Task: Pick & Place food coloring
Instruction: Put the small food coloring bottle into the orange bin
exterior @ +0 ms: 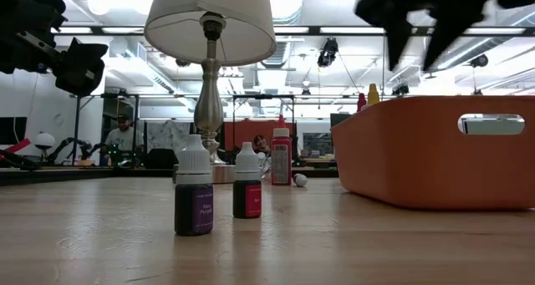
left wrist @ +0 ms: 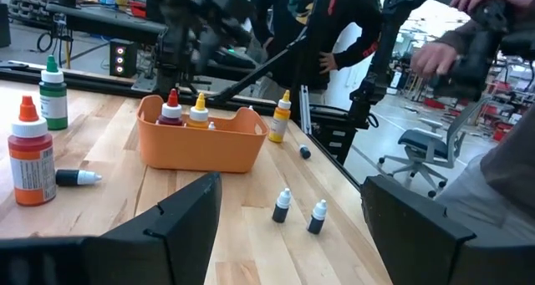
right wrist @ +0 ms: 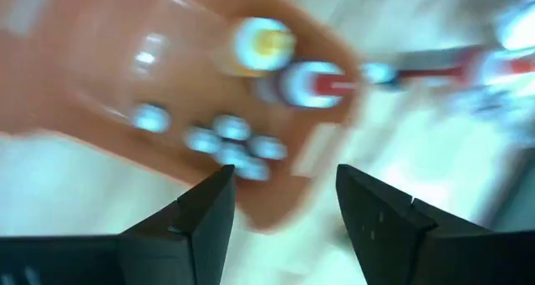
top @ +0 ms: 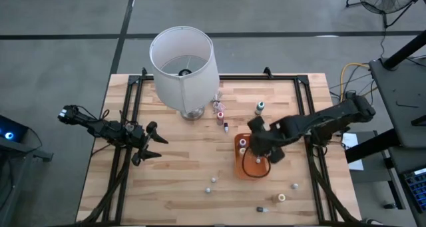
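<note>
Right pincer [top: 261,146]: your fingers apart, empty, over orange tray [top: 247,168] of bottles [right wrist: 230,143]; left pincer [top: 154,142]: wide, idle over counter [top: 180,180].

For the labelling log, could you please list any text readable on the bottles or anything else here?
"Purple": second line on the purple bottle's label; the line above it is too blurred.
Dark red bottle: label too small to read.
Orange-capped bottle: print is unreadable.
Orange tray: no text.

right hand [top: 261,144] open, left hand [top: 154,142] open
</note>
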Motion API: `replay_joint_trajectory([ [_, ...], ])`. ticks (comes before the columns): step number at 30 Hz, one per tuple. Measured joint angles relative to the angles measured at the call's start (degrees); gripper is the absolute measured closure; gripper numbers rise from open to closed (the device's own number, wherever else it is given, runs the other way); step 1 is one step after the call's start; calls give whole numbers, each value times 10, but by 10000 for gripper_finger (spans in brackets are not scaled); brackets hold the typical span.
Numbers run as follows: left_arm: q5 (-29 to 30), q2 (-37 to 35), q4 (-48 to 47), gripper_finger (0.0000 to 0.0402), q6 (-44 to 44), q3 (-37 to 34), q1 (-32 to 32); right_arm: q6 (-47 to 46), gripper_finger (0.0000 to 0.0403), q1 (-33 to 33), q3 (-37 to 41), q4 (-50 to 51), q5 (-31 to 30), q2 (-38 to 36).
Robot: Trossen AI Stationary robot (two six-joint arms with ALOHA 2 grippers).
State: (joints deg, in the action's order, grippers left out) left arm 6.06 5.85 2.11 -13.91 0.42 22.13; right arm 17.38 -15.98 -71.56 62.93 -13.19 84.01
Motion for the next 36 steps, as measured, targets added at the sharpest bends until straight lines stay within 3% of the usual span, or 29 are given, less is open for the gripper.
replay_joint_trajectory([
  [3, 0, 0, 0, 143, 0, 0, 0, 104, 202, 28, -22, -1, -34, -10],
  [9, 0, 0, 0, 143, 0, 0, 0, 312, 202, 96, -50, -29, -26, -13],
  [17, 0, 0, 0, 143, 0, 0, 0, 572, 202, 167, -29, -102, 146, -28],
  [21, 0, 0, 0, 143, 0, 0, 0, 588, 202, 191, -19, -134, 179, -25],
  [29, 0, 0, 0, 143, 0, 0, 0, 598, 202, 219, 44, -248, 183, -24],
  [36, 0, 0, 0, 143, 0, 0, 0, 670, 202, 238, 103, -308, 184, -24],
])
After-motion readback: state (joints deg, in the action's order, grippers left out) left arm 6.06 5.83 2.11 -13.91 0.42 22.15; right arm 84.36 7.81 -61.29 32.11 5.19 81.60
